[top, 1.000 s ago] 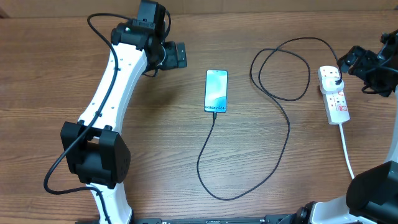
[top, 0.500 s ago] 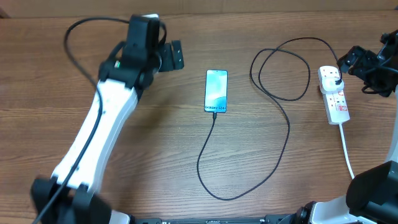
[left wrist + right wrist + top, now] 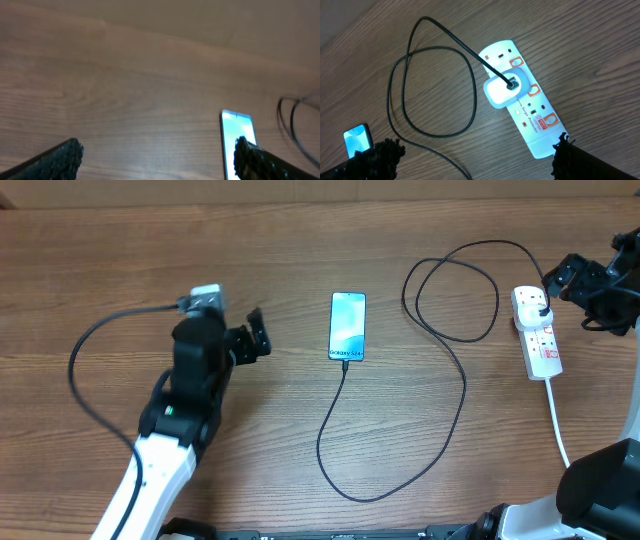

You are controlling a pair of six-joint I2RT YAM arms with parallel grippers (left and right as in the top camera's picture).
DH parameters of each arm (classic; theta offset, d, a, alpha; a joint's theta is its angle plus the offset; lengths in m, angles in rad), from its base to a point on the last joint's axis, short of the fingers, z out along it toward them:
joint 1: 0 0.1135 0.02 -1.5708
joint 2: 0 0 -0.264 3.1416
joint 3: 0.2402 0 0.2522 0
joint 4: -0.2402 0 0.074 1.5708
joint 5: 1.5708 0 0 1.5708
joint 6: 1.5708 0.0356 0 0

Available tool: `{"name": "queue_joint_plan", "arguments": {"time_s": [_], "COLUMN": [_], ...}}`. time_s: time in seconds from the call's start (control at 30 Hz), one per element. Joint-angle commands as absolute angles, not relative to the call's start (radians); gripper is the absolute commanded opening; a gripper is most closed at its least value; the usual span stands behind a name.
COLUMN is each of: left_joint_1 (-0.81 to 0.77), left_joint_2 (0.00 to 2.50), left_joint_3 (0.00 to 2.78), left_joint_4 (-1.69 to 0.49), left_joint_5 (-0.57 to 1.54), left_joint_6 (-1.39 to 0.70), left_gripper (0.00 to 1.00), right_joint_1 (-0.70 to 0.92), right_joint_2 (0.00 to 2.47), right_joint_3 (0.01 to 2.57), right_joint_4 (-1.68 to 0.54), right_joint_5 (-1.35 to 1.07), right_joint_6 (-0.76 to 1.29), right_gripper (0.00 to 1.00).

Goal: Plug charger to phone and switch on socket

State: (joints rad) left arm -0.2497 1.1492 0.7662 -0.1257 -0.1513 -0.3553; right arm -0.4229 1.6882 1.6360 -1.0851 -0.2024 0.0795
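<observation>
Hovering the left tool wide open and empty left of the phone, lying on the worktop with the charger reaching its lower edge; holding the right tool spread, empty, just beside the socket.

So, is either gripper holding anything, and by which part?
Nothing is held. The black left gripper stands open near the slim lit-screen phone; the black right gripper hangs open near the white power strip.

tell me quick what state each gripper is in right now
left gripper: open, holding nothing
right gripper: open, holding nothing
</observation>
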Motion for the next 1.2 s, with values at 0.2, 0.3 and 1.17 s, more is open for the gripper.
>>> {"name": "queue_joint_plan", "arguments": {"time_s": [0.2,0.3,1.17], "left_joint_1": [-0.169,-0.147,0.042], "left_joint_2": [0.892,0.825,0.117], "left_joint_3": [0.446,0.377,0.004], "left_joint_4": [0.227,0.342,0.285], "left_joint_5": [-0.112,-0.080,0.019], "left_joint_6": [-0.206,-0.157,-0.058], "left_gripper": [1.00,1.00,1.00], "right_joint_1": [-0.421,-0.421,-0.421], "right_joint_2": [1.681,1.681,1.681], "right_joint_3": [1.638,1.638,1.638], "right_joint_4": [-1.079,-1.079,-1.079], "right_joint_5": [-0.202,-0.202,-0.202], "right_joint_6": [0.086,0.086,0.086], "right_gripper": [1.00,1.00,1.00]}}
